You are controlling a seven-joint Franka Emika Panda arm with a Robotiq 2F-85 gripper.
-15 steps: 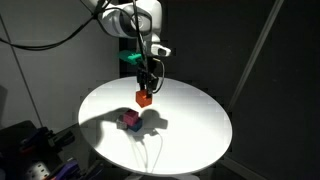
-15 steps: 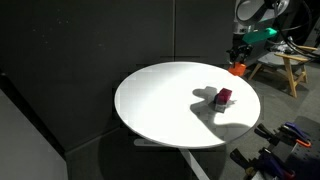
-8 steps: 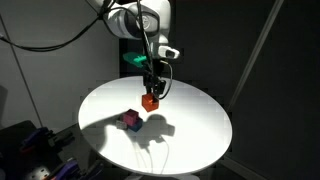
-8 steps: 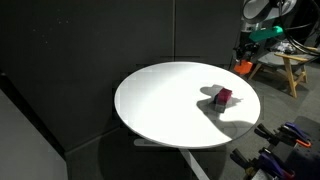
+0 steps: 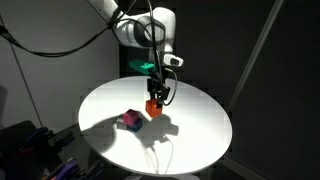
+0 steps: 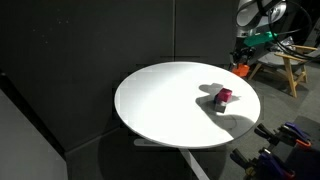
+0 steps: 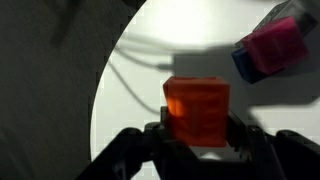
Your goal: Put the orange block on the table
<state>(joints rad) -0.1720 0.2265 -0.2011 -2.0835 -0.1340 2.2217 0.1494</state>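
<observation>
My gripper (image 5: 155,100) is shut on the orange block (image 5: 154,107), a small bright orange-red cube, and holds it well above the round white table (image 5: 190,135). In the wrist view the orange block (image 7: 197,110) sits between the two dark fingers (image 7: 240,132), close to the table's edge (image 7: 105,100). In an exterior view the gripper (image 6: 240,66) and the orange block (image 6: 239,70) are at the table's (image 6: 160,100) far right rim. The block does not touch the tabletop.
A magenta block on a blue block (image 5: 131,120) stands on the table beside the gripper; the pair also shows in the wrist view (image 7: 272,48) and in an exterior view (image 6: 223,97). A wooden chair (image 6: 290,65) stands beyond the table. Dark curtains surround the scene.
My gripper has moved sideways away from the magenta and blue stack and lower toward the tabletop, still holding the orange block.
</observation>
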